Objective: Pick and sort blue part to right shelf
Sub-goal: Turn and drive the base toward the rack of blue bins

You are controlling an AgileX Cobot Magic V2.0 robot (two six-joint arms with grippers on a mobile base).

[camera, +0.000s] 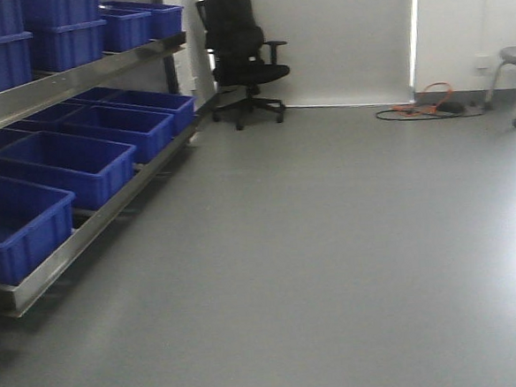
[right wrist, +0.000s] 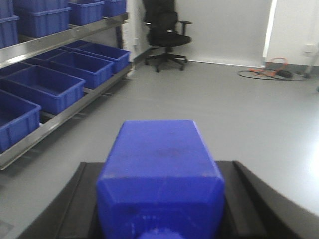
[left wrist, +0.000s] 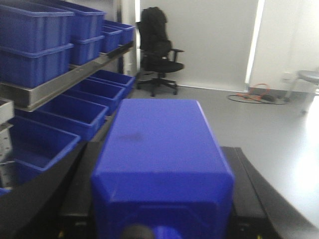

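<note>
left gripper (left wrist: 162,172) was clamped on a blue part (left wrist: 159,139), right gripper (right wrist: 160,174) on another blue block (right wrist: 159,154) (caps too blurred, i couldn't tell which was which); both hung near the left shelf and its blue bins (camera: 105,155).

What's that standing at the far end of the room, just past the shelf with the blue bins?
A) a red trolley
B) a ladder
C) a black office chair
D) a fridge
C: a black office chair on wheels stands beyond the far end of the shelf holding the blue bins.
</note>
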